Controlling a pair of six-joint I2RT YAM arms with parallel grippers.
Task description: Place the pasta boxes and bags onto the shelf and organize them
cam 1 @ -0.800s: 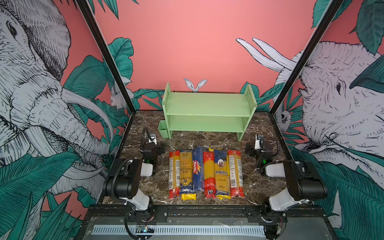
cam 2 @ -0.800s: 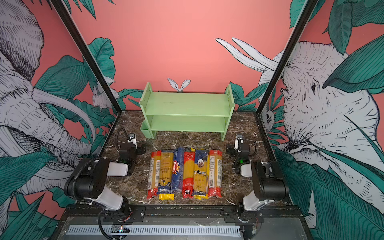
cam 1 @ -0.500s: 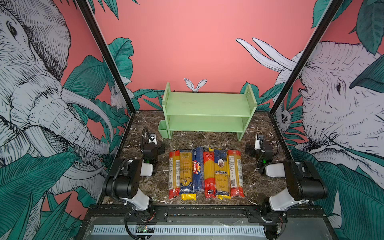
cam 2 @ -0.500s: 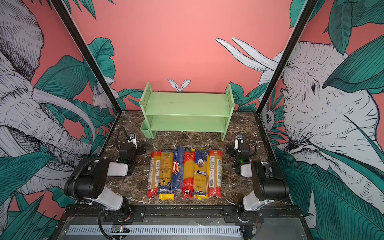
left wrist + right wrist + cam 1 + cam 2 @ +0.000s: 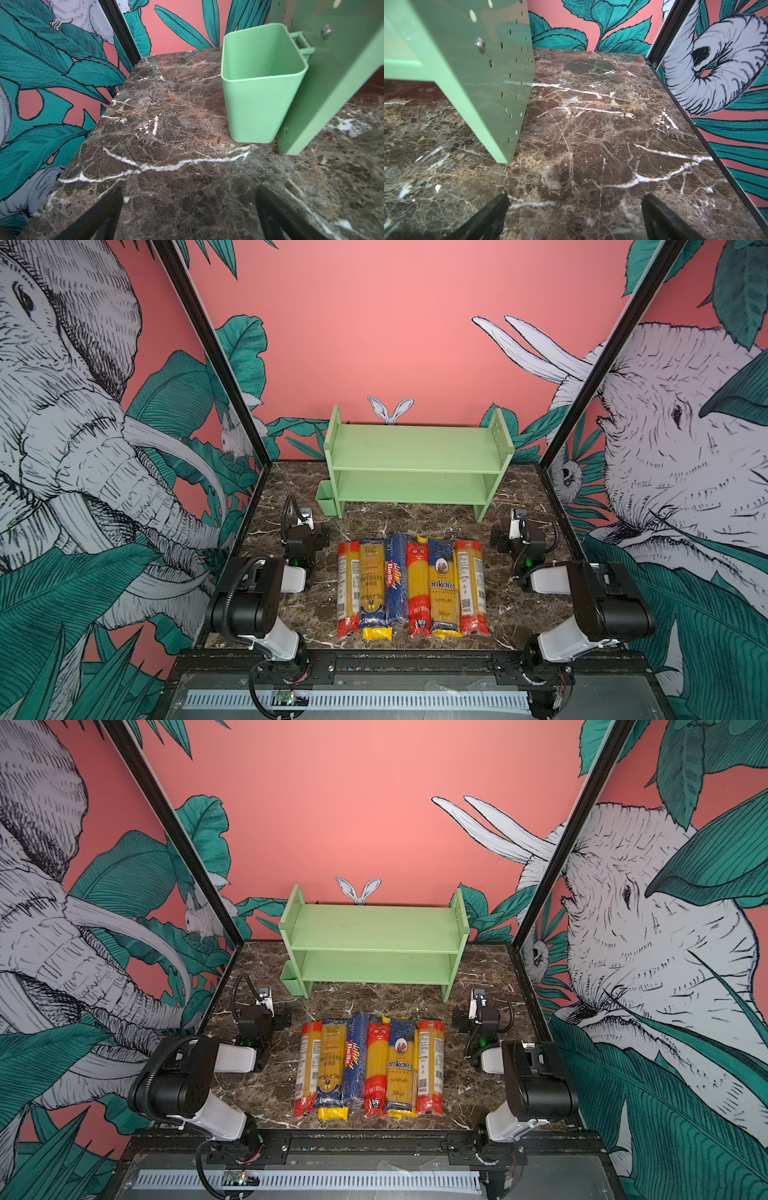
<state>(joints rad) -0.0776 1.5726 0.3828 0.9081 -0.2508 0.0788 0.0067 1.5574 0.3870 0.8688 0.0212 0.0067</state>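
Several long pasta packs (image 5: 411,585) lie side by side in a row on the marble table, near its front edge, in both top views (image 5: 370,1065); a dark blue Barilla pack (image 5: 394,576) is third from the left. The pale green two-tier shelf (image 5: 415,448) stands at the back with both tiers bare. My left gripper (image 5: 306,526) rests left of the row and is open over bare marble (image 5: 189,193). My right gripper (image 5: 515,529) rests right of the row, also open with nothing between its fingers (image 5: 575,199).
A small green cup (image 5: 261,83) hangs on the shelf's left side panel (image 5: 332,72), close ahead of my left gripper. The shelf's right peg-holed panel (image 5: 467,62) stands ahead of my right gripper. Printed walls close in the table on three sides.
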